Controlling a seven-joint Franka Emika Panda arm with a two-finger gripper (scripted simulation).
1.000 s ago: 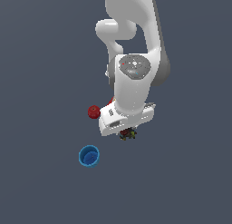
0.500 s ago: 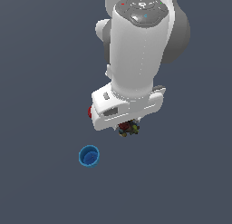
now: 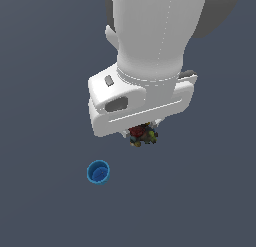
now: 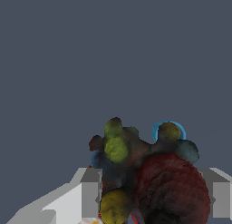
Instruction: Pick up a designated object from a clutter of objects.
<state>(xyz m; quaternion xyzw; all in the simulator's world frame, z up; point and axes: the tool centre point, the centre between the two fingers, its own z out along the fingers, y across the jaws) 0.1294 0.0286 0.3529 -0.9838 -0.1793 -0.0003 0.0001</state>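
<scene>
The arm has risen toward the camera; its gripper (image 3: 142, 133) stays clamped on the speckled lump (image 3: 142, 135), lifted clear of the blue cup (image 3: 98, 172).

Readable text: we find none in either view
Arm housing (image 3: 142, 98): we see plain white panels with grey recesses, no lettering or numbers
Blue cup (image 3: 98, 172): we see bare blue, no label or mark
Speckled lump (image 4: 136, 173): we see only red, yellow, green and dark teal blotches, nothing that reads as a sign
Table (image 3: 40, 91): we see flat grey, unmarked
</scene>
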